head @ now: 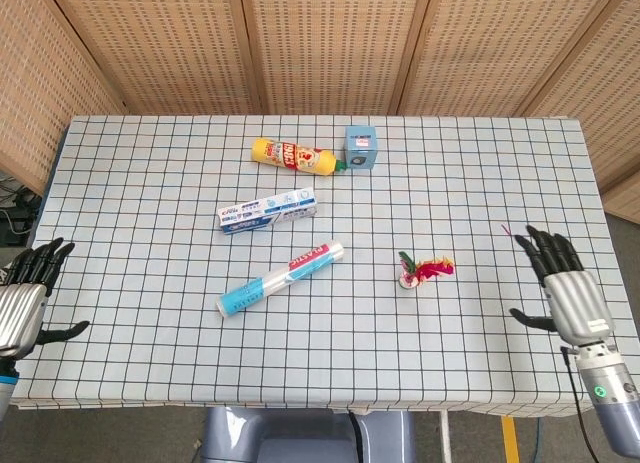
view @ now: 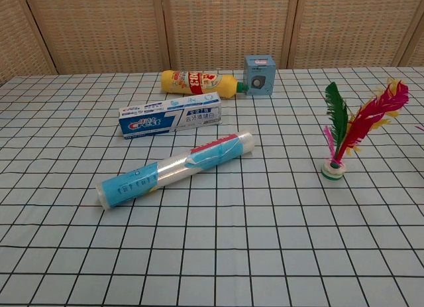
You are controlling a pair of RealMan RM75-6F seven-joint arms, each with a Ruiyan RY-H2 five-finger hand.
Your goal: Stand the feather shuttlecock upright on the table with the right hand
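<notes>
Shuttlecock stands upright on tabletop, base down, feathers up. Right hand well apart, fingers spread, empty. Left hand spread at tabletop edge.

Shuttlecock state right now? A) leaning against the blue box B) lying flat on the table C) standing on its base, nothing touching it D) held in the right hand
C: the feather shuttlecock stands on its round base with feathers up, and the right hand is off to the side, fingers spread, holding nothing.
</notes>
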